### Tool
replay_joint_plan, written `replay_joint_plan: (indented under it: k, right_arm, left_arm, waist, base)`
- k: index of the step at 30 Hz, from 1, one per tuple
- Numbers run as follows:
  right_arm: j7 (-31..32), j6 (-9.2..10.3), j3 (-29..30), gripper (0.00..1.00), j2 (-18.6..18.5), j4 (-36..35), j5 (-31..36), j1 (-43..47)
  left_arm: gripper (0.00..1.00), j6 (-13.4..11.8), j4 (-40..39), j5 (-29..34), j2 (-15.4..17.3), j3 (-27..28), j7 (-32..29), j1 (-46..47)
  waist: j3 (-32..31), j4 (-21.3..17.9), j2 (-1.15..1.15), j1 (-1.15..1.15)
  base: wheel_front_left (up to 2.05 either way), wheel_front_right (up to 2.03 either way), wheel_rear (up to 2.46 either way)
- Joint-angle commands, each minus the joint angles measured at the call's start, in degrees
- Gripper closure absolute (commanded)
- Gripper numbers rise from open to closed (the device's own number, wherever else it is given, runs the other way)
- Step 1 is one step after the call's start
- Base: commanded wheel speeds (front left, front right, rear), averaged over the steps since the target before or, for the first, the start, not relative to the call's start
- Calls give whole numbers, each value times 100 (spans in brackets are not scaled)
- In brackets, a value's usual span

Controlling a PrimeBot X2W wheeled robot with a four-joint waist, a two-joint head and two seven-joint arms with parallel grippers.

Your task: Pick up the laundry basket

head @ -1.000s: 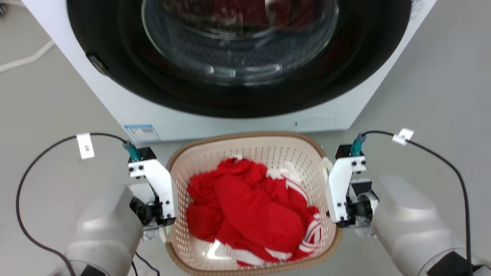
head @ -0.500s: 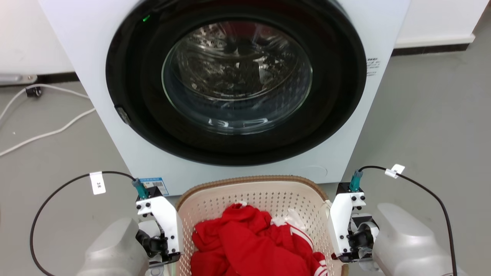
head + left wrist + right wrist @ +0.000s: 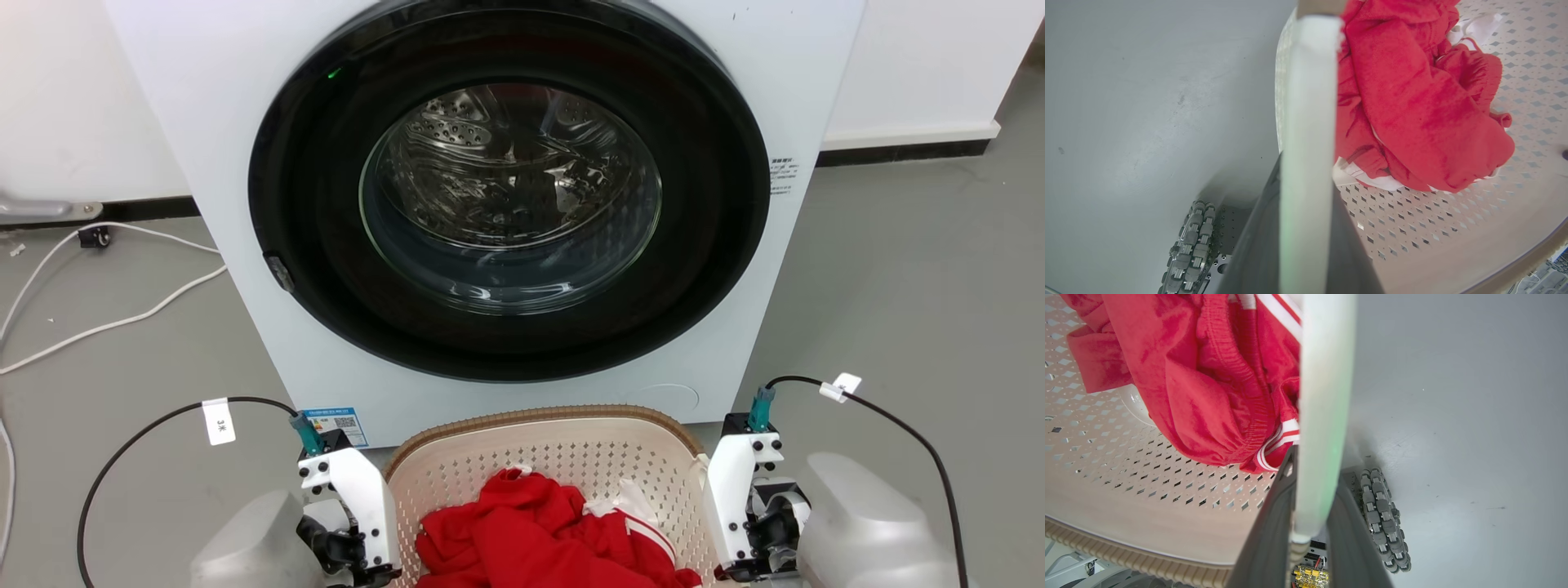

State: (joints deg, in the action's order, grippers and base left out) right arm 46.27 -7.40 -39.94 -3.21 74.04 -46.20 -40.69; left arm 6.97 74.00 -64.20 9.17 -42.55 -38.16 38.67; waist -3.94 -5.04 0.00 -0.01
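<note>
Laundry basket (image 3: pixel 571 453): wrist views show left pincer (image 3: pixel 1306 175), right pincer (image 3: pixel 1316 469) clamping it.

head camera higher now: more washing machine door (image 3: pixel 510 196), less laundry basket (image 3: pixel 555 445) at the bottom edge

Two rounded pale-grey forearms (image 3: pixel 245 543) end in white angular wrist brackets (image 3: pixel 359 498) dotted with black screws. A teal plug (image 3: pixel 304 433) tops each bracket, feeding a looping black cable (image 3: pixel 163 417) with a white tag (image 3: pixel 218 420). The left gripper (image 3: pixel 1306 192) has dark grey fingers (image 3: pixel 1253 253); a ribbed grey roller wheel (image 3: pixel 1194 241) adjoins the base (image 3: pixel 1227 218)
</note>
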Motion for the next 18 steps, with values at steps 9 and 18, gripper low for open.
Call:
replay_joint_plan:
  k: [9, 18]
  right_arm:
    - [18, -16, -31, 100, 70, -35, -8, 124]
    - [-15, -16, -58, 100, 74, -35, -24, 101]
  left_arm:
    - [100, 27, -50, -87, -120, 38, 29, -105]
    - [100, 23, -47, -116, -137, 32, 35, -108]
  waist:
    - [-89, 36, 0, 1]
    - [-91, 36, 0, 1]
  base:
    - [0, 0, 0]
    - [0, 0, 0]
